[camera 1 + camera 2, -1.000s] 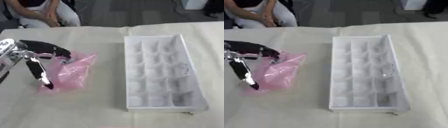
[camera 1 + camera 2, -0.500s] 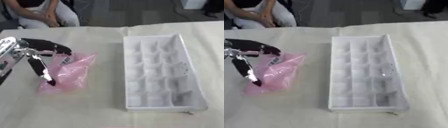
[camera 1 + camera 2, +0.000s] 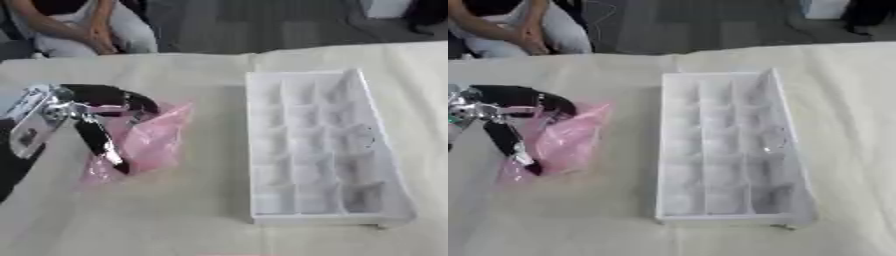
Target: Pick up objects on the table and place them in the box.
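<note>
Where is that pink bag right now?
The pink bag lies on the table's left side, under the fingers of the robot's left hand, left of the white compartmented box and apart from it.

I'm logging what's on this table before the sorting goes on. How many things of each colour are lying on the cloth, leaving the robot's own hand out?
Pink: 1, the pink plastic bag, under the left hand.
White: 1, the white compartment box.
Total: 2 things on the table.
</note>
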Controlling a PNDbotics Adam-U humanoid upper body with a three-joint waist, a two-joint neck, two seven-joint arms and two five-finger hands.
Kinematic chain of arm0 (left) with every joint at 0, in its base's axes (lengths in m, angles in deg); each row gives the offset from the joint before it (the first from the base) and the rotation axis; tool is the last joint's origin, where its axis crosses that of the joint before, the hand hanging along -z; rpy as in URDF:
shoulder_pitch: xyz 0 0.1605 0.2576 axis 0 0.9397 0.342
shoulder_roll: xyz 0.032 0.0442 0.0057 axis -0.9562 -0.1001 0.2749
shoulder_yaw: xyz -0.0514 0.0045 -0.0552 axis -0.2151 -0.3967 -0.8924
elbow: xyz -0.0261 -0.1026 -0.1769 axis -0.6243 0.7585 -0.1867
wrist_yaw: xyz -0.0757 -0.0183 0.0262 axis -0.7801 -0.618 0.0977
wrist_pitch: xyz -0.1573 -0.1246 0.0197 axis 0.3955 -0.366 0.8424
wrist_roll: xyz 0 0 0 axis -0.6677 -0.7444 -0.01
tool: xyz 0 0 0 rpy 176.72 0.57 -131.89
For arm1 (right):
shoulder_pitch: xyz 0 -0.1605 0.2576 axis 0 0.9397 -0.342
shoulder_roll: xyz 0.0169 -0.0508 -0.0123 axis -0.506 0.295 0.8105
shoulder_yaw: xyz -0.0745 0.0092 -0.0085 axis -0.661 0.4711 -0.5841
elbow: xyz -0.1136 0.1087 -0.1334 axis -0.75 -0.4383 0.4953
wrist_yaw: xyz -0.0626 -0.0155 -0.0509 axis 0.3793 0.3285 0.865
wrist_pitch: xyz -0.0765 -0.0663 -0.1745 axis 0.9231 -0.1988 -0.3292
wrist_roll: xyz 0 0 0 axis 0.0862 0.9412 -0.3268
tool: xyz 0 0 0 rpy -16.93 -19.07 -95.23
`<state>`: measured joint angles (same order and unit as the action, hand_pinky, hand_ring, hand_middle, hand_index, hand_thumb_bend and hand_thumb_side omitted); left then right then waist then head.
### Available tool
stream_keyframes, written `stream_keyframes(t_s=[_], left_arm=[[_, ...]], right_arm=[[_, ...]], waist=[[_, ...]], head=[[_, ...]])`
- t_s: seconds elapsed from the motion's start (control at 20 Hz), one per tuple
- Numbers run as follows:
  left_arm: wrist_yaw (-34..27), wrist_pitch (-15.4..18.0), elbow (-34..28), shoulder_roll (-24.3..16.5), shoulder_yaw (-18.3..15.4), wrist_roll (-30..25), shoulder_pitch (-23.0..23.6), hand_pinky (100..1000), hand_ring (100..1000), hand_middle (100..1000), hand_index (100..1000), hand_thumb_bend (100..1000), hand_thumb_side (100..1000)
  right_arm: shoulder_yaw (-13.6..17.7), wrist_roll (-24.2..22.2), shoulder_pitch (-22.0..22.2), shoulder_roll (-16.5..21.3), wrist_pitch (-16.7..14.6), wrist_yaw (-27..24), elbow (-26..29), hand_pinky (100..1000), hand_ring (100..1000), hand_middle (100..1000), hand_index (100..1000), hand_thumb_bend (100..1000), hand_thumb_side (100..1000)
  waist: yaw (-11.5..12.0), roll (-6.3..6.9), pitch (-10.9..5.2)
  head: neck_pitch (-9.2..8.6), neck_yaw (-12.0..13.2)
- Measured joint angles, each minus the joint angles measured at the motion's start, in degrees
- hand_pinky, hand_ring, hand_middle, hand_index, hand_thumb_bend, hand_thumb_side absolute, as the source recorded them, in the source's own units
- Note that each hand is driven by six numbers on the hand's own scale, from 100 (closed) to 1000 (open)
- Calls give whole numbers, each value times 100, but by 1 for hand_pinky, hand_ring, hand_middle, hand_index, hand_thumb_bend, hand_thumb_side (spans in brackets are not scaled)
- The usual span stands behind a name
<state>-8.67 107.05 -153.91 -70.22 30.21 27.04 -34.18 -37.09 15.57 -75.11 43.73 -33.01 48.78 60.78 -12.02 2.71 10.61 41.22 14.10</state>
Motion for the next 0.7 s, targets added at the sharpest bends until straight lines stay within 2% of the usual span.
stream_keyframes(t_s=[0.45, 0.55, 0.6, 0.65, 0.7], left_arm=[[-4, 40, 6, 93, -35, 114, 108, 797, 868, 883, 935, 1000, 659], [-4, 37, -14, 135, -65, 194, 123, 680, 775, 789, 874, 989, 638], [-4, 30, -27, 154, -79, 269, 132, 591, 690, 709, 834, 917, 591], [-4, 12, -46, 182, -104, 378, 142, 434, 551, 574, 751, 772, 456], [-4, -16, -59, 198, -113, 527, 159, 291, 479, 499, 632, 523, 281]], right_arm=[[0, 1, -62, -9, -10, -4, 0, 100, 108, 101, 463, 395, 1000], [1, 2, -66, -32, -11, -4, 0, 100, 108, 101, 463, 394, 1000], [1, 3, -66, -47, -12, -4, 0, 100, 108, 102, 463, 394, 1000], [1, 3, -66, -49, -13, -4, 0, 100, 108, 102, 464, 393, 1000], [1, 4, -66, -50, -13, -4, 0, 100, 108, 102, 464, 393, 1000]], waist=[[-70, -8, 85], [-94, -17, 92], [-99, -26, 103], [-101, -38, 111], [-111, -46, 113]], head=[[0, 0], [0, 0], [-1, 0], [-4, 0], [-10, 0]])
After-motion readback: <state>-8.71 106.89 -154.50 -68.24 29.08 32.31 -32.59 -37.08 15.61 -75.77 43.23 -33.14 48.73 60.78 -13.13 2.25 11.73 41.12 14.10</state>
